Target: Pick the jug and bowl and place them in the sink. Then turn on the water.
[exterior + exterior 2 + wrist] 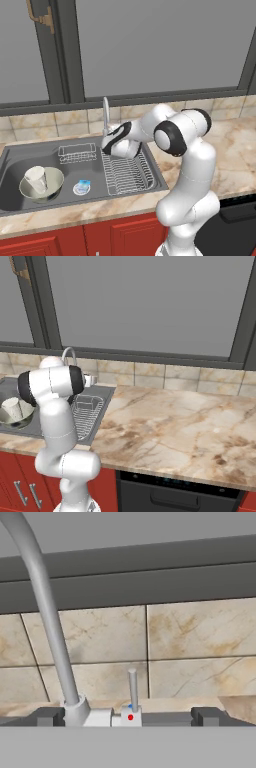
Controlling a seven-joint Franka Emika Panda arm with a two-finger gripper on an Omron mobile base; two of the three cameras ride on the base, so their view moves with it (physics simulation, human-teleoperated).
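The white jug (36,178) stands inside the grey-green bowl (50,190) in the left part of the dark sink (15,159); the right base view has the jug (12,406) and bowl (19,419) at its left edge. My gripper (107,142) hovers open over the wire rack, pointing at the base of the chrome faucet (106,116). In the hand view the fingertips (48,716) stand wide apart on either side of the faucet's upright lever (132,687), and the gooseneck (47,612) rises at the left. The gripper (127,717) holds nothing. The water is out of view.
A blue-white drain disc (81,187) lies on the sink floor beside the bowl. Wire racks (127,172) fill the sink's right part. A tiled wall and window frame stand right behind the faucet. Marble counter (175,426) stretches to the right.
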